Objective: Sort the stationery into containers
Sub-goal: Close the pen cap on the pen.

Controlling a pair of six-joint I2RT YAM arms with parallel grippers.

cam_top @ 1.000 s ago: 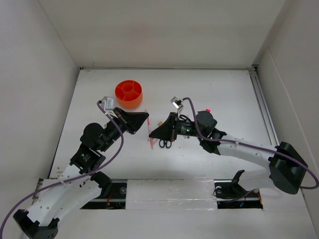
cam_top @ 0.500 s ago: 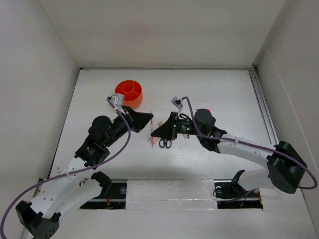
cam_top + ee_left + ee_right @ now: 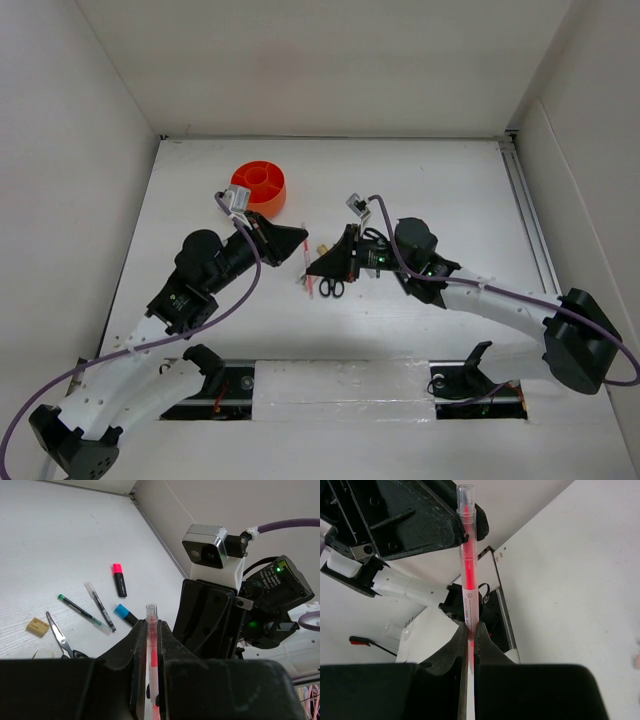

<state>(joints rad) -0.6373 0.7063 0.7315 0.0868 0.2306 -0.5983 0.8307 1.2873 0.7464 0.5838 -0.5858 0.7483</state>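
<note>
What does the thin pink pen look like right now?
The pink pen is a thin stick of see-through plastic with a bright pink core, a clear cap on one end and tiny print along its side. Both arms pinch it at once: the right tool is shut on one part and the left tool is shut on another, so it bridges the two. Nothing else seems to touch it.

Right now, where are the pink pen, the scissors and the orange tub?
pink pen [image 3: 467, 565], right wrist view, mid barrel.
scissors [image 3: 331, 289], top view, black handles.
orange tub [image 3: 270, 207], top view, outer wall.
</note>
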